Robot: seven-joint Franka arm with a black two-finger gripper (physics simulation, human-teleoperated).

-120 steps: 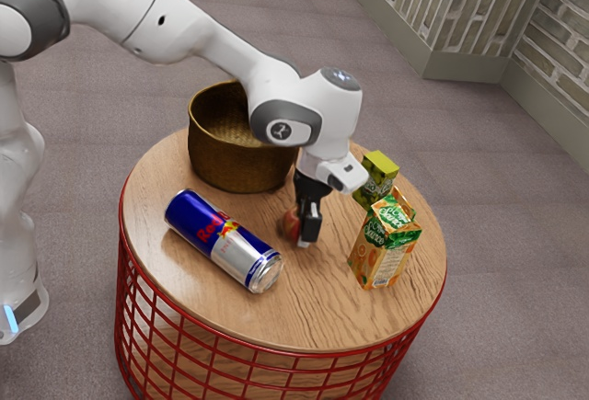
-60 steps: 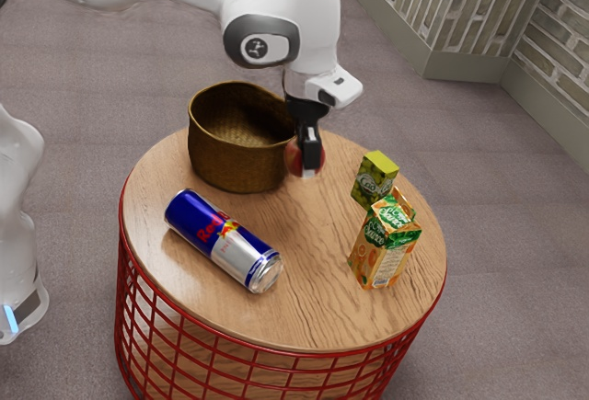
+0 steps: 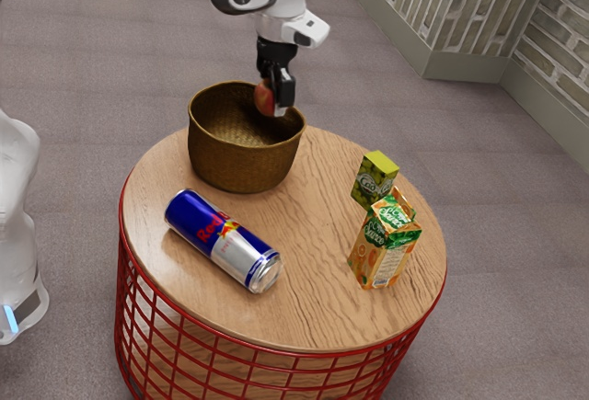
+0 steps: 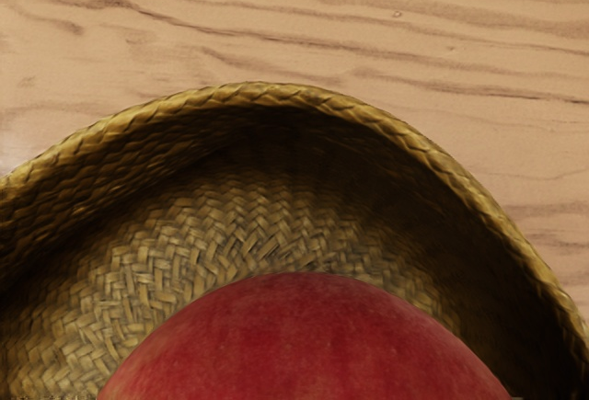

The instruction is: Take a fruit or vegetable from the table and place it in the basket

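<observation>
Holding up nicely: our gripper [image 3: 277,104] has its fingers closed around a red fruit [image 3: 264,98], parted about as wide as the fruit. Both hang over the basket [image 3: 241,165], toward the exterior view's right part of its mouth. Can't tell whether the fruit's underside dips below the rim.

Room-wise, we've got the basket near the far edge of the round table [image 3: 317,299], well apart from the green carton [image 3: 375,179] and the juice carton [image 3: 385,245]. Those two stand close together near the edge on the exterior view's right. The can [image 3: 225,239] lies on its side, a bit of wood between it and the basket.

As for the views, the exterior one gives us the hand's grip. The wrist one looks down past the fruit at the woven floor, with the braided rim curving around and a gap between.
</observation>
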